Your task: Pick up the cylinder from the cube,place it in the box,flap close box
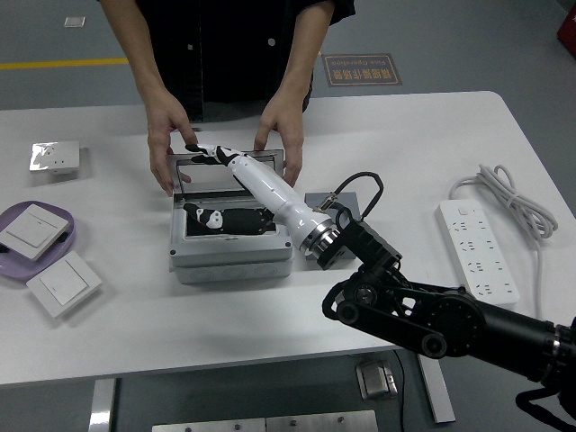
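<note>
The right robot hand point(209, 155), white with black fingertips, is stretched out with fingers extended and empty, reaching the upper edge of the raised lid point(227, 167) of the grey metal box point(229, 256) on the white surface point(378, 144). The lid is steadied by a person's two hands point(168, 130). The cylinder cannot be made out inside the box.

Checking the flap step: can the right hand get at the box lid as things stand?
Probably yes. The right hand is already stretched over the open box, fingertips at the lid. Only the person's hands gripping the lid's corners crowd it.
</note>
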Motion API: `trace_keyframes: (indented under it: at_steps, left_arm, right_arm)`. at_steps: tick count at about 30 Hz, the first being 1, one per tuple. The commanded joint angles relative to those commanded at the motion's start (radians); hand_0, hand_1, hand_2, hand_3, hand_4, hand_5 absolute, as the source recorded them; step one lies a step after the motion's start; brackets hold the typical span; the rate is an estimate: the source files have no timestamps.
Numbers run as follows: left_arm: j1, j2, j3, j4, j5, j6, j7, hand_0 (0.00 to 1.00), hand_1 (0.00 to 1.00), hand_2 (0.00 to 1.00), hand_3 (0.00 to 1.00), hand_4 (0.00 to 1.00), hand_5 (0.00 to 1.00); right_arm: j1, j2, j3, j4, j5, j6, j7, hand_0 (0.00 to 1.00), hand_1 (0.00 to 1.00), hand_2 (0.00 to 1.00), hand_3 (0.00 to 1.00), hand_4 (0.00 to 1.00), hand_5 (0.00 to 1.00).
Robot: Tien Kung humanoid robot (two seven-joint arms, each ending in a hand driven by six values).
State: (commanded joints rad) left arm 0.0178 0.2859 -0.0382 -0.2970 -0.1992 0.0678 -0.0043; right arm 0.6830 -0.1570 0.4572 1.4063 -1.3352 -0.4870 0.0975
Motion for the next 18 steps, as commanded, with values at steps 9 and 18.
trace_keyframes:
  at_steps: [9,18]
  left_arm:
    - [-0.004,0.006,-0.01,-0.002,0.013,0.001,0.001,0.614,0.628,0.623,0.644,0.718,0.26]
    - [-0.009,0.014,-0.013,-0.003,0.017,0.001,0.001,0.614,0.629,0.623,0.644,0.717,0.26]
  right_arm:
    - [0.107,-0.048,0.057,-0.1,0.301,0.057,0.088,0.737,0.671,0.678,0.718,0.653,0.317]
    - [0.209,-0.045,0.028,-0.296,0.454,0.151,0.11,0.661,0.649,0.661,0.705,0.656,0.324]
